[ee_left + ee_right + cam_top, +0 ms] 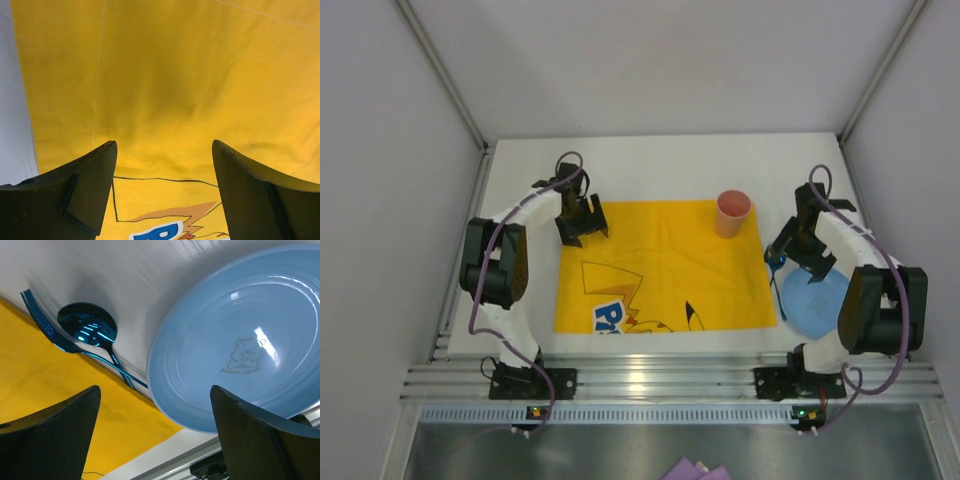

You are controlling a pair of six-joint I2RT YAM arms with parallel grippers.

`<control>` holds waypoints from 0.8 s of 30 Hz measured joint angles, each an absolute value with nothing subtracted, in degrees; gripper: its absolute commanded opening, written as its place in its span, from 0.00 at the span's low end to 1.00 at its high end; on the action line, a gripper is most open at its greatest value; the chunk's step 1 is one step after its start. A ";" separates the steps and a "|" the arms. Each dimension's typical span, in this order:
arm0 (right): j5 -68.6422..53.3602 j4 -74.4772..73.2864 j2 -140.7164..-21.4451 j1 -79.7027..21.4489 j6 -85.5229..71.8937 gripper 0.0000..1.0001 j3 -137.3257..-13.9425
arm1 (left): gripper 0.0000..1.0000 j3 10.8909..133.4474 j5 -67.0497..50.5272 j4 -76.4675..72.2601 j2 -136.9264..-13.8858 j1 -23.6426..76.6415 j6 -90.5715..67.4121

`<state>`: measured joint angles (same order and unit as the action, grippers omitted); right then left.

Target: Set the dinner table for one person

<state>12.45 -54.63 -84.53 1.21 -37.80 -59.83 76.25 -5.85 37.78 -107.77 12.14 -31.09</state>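
Note:
The white dinner table (pixel 660 165) carries a yellow cartoon-printed placemat (pixel 660 265) in its middle. A pink cup (pixel 733 213) stands upright on the mat's far right corner. A light blue plate (pixel 815 298) lies on the table just right of the mat; in the right wrist view the plate (pixel 240 340) shows a bear print. A shiny blue spoon (pixel 87 330) and blue fork (pixel 40 322) lie crossed between mat and plate. My left gripper (pixel 585 232) is open and empty over the mat's far left corner (pixel 164 150). My right gripper (pixel 798 256) is open and empty above the plate's left rim (pixel 155 390).
White walls enclose the table on three sides. An aluminium rail (pixel 660 380) runs along the near edge, by both arm bases. The spoon and fork (pixel 777 272) lie tight against the mat's right edge. Bare white tabletop (pixel 12 100) shows left of the mat.

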 measured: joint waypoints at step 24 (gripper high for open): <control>23.81 -54.54 -96.71 1.30 -35.03 0.00 -62.74 | 0.81 77.14 -7.70 38.20 -109.60 12.14 -29.95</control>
<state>23.81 -54.54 -96.71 1.30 -35.03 -62.74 77.14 -7.70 38.20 -109.60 12.14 -29.95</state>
